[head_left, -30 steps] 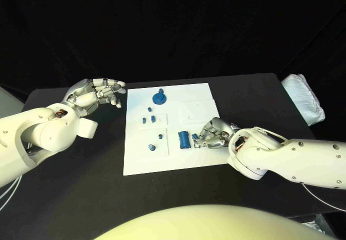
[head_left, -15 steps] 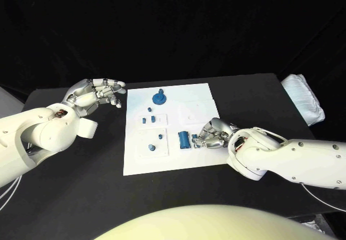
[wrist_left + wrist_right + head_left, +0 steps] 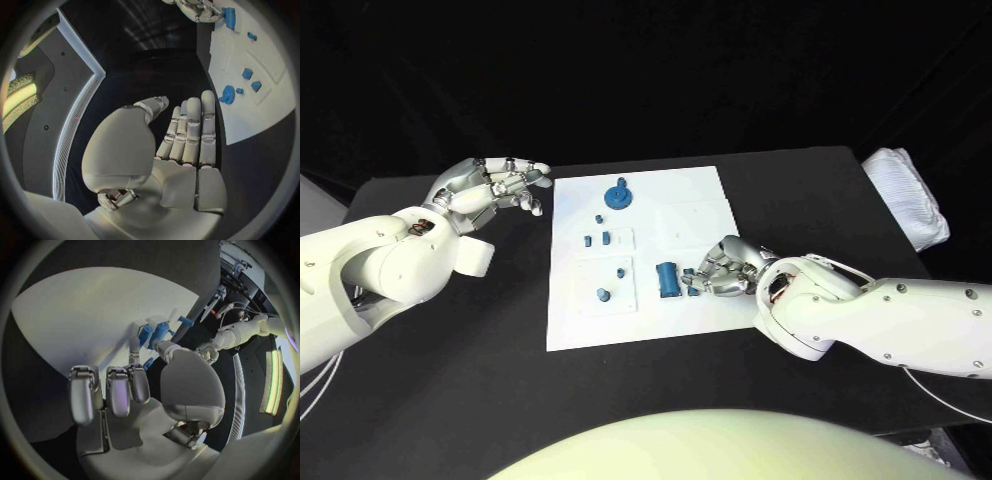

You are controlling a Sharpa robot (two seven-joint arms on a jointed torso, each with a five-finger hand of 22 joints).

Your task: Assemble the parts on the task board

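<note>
The white task board point(image 3: 697, 215) lies in the middle of the black table. On it are a blue gear-like part point(image 3: 619, 193), several small blue parts point(image 3: 604, 295) and a taller blue block point(image 3: 669, 279). My right hand point(image 3: 727, 268) is held above the board's near right part, just right of the block. Its thumb and a finger pinch a small blue part point(image 3: 692, 276), which the right wrist view shows between thumb and finger point(image 3: 148, 362). My left hand point(image 3: 495, 185) hovers over the table off the board's far left corner, fingers apart point(image 3: 187, 130) and holding nothing.
A white crumpled cloth point(image 3: 913, 195) lies at the table's far right edge. Black table surface point(image 3: 459, 350) stretches left of the board and in front of it. The left wrist view shows the board point(image 3: 269, 100) beyond the fingertips.
</note>
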